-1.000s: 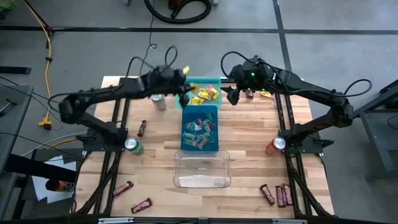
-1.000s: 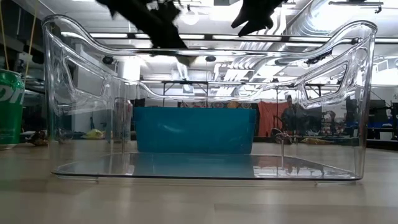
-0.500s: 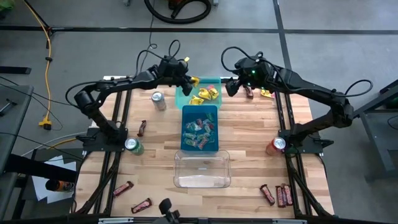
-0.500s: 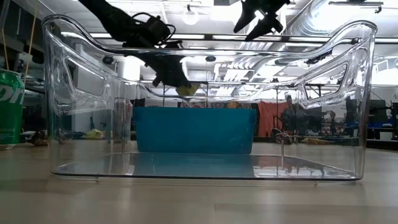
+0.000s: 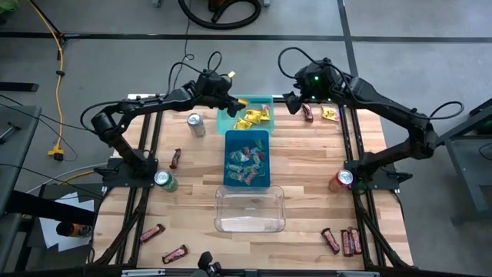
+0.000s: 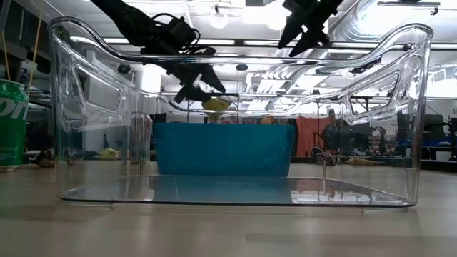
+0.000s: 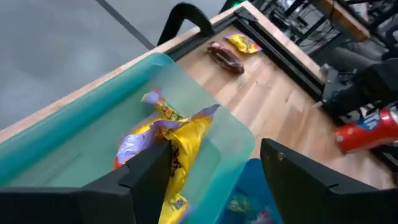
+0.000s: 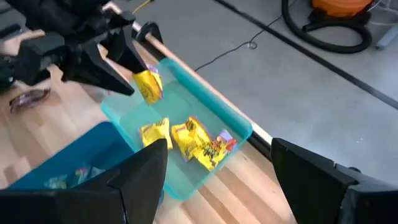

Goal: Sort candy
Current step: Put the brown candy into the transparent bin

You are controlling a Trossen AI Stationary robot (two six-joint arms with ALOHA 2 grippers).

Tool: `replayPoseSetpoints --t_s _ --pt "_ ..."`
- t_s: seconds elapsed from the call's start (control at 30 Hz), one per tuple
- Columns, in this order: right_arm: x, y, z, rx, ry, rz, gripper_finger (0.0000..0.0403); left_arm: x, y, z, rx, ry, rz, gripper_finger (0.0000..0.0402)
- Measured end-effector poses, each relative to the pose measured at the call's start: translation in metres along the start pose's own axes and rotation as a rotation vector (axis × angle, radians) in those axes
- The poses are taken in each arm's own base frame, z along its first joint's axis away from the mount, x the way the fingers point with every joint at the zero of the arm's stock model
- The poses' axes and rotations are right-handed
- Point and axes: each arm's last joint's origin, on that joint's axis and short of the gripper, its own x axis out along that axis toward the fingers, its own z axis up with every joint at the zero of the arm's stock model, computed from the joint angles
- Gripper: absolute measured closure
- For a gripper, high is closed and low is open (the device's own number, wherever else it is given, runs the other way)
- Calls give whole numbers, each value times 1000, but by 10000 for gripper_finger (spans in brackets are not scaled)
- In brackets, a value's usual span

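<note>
With its jaws having just spread apart, the left gripper (image 5: 230, 101) is releasing a yellow candy packet (image 8: 148, 85), which is dropping between and just below them toward the teal bin (image 5: 265, 101), while the right gripper (image 5: 293, 104), jaws likewise spread and empty, is hovering near the dark bar (image 5: 308, 113) on the counter (image 5: 307, 161).

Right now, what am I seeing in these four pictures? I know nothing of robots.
Two robot arms sort candy at a wooden table. One picture looks straight down, one level through the clear bin, two from cameras on the arms' wrists. Mid-table stand a teal bin of yellow packets, a blue bin of mixed sweets and the clear one. Dark bars and drink cans lie around. The left tool hangs open over the teal bin, one yellow packet at its fingers; held or falling, I cannot tell. The right tool hovers beside it, open and empty.
</note>
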Motion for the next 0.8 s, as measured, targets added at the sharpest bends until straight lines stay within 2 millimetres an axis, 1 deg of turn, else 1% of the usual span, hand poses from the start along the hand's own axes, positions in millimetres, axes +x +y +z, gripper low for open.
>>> replayPoseSetpoints --t_s 0.07,0.13,0.2,0.33,0.4,0.43,0.5,0.6,0.7,0.8 --pt "0 -3 -1 -15 23 15 121 0 0 -2 31 13 29 167" --pt "1 -5 -3 -30 44 25 121 1 0 -6 81 37 130 167" --pt "1 -7 -4 -38 60 28 121 -1 -6 -9 147 100 208 167" --pt "1 -8 -5 -52 72 31 121 0 -36 -8 417 124 271 169" --pt "1 -7 -6 -52 84 55 121 0 -48 -6 466 116 264 169" --pt "0 -7 -9 -43 112 91 121 -2 -54 -1 463 100 246 169" --pt "-2 -4 -18 -23 220 191 121 -14 -63 10 430 58 175 169" --pt "-8 4 -38 31 436 326 121 -38 -72 25 372 -27 82 169" --pt "-9 21 -63 92 630 408 121 -65 -73 38 349 -123 50 169" --pt "-14 46 -93 127 779 473 121 -93 -69 53 341 -236 67 169"
